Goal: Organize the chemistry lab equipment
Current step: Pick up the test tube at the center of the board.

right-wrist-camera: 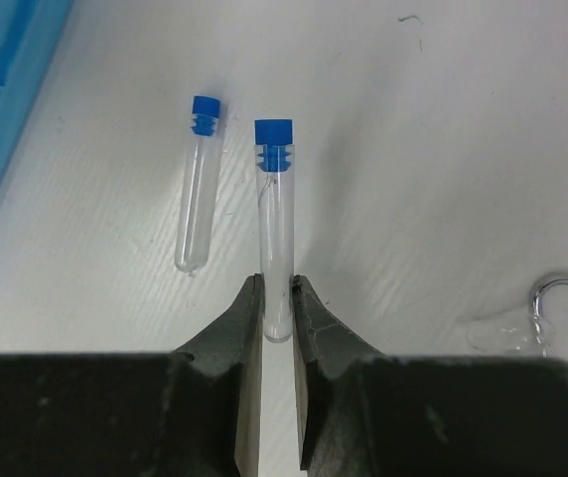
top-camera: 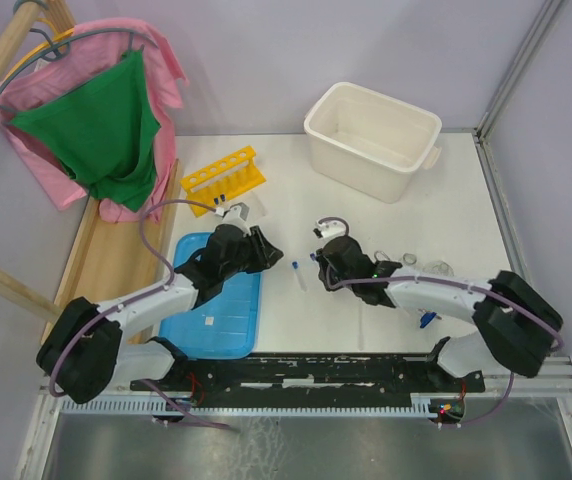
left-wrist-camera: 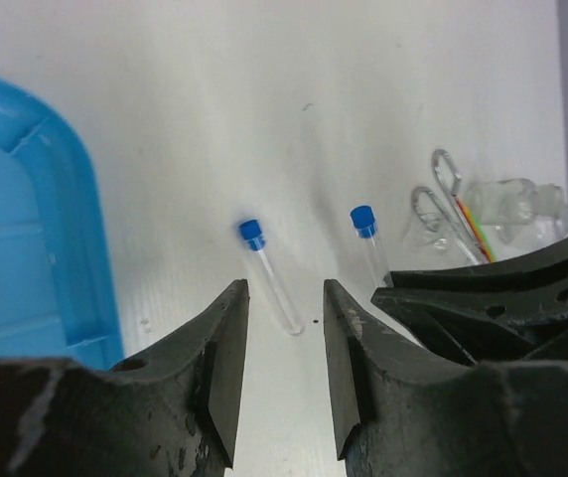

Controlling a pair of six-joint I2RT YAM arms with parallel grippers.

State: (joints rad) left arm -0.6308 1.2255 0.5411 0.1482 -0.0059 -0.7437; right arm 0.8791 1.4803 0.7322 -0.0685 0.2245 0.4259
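The white table (top-camera: 466,225) ends on the left at a wooden rail (top-camera: 106,260) and on the right at a metal frame post (top-camera: 504,88). The widest free surface lies in the middle, between the two arms.

The white tub (top-camera: 366,175) stands at the back right, and only its white floor shows. The flat blue lid (top-camera: 228,330) lies at the near left, partly covered by the left arm. The yellow rack (top-camera: 224,172) stands at the back left. Whether its holes carry something, I cannot tell.

The left gripper (left-wrist-camera: 284,290) is low over the bare table, its fingers half apart with nothing between them. The loose tube (left-wrist-camera: 272,281) lies flat just ahead of it.

The right gripper (right-wrist-camera: 277,290) has its fingers narrow, pressed on the round end of the gripped tube (right-wrist-camera: 275,214), whose blue cap points away. Whether that tube is lifted, I cannot tell.

Beside the right arm, the glass flasks (left-wrist-camera: 514,202) and the metal tongs (left-wrist-camera: 441,194) lie close together, blurred and partly hidden by the gripper. A thin striped rod (left-wrist-camera: 471,227) lies across them.
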